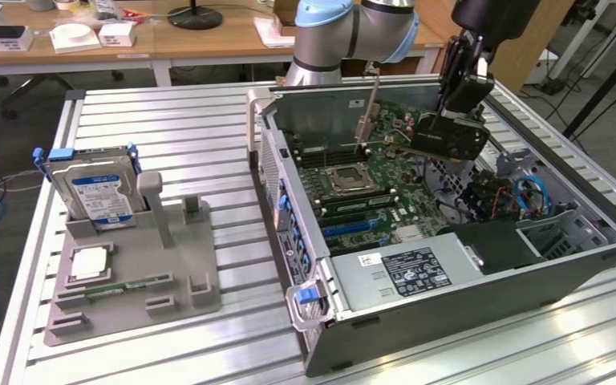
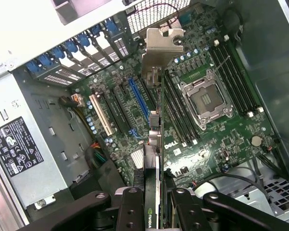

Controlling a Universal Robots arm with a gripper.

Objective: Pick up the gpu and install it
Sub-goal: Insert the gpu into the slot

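Note:
The gpu (image 1: 442, 138) is a dark card with a pale metal end bracket (image 1: 370, 112). It hangs above the motherboard (image 1: 362, 196) inside the open computer case (image 1: 480, 321). My gripper (image 1: 455, 119) is shut on the card's upper edge, coming down from above. In the wrist view the gpu (image 2: 154, 144) shows edge-on between my fingers (image 2: 131, 208), with the bracket (image 2: 161, 45) at its far end. It hovers over the board between the blue slot (image 2: 137, 101) and the memory slots beside the CPU socket (image 2: 204, 98). It is apart from the board.
The power supply (image 1: 415, 273) fills the case's near corner, and cables (image 1: 522, 196) lie at the exterior view's right. On the exterior view's left, a grey fixture (image 1: 180, 265) holds a hard drive (image 1: 94, 188) and a memory stick (image 1: 126, 286). Desks stand behind the table.

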